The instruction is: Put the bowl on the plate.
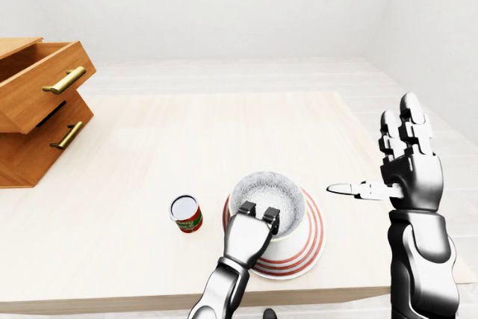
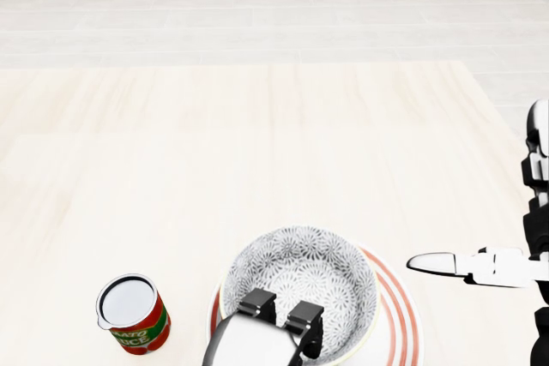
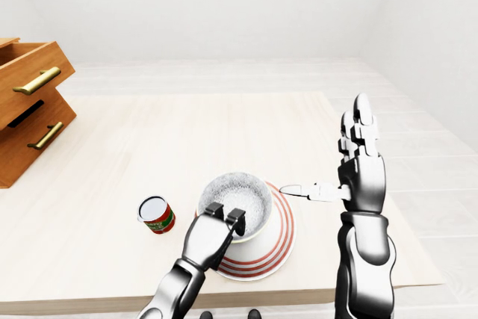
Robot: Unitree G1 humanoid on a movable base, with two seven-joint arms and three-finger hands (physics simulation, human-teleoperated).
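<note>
A grey patterned bowl (image 2: 302,279) rests on or just over a white plate with red rings (image 2: 401,319), low in the head view. Whether it touches the plate I cannot tell. My left hand (image 2: 281,308) comes up from the bottom edge, its two dark fingertips hooked over the bowl's near rim and shut on it. The rest of the grip is hidden under the hand. My right hand (image 1: 390,160) stands to the right of the plate, raised and open, fingers up and thumb pointing left toward the bowl, touching nothing.
A red tomato sauce can (image 2: 133,313) stands just left of the plate. A wooden drawer cabinet (image 1: 37,110) with its top drawer pulled out sits at the table's left. The table's near edge (image 1: 336,290) runs just below the plate.
</note>
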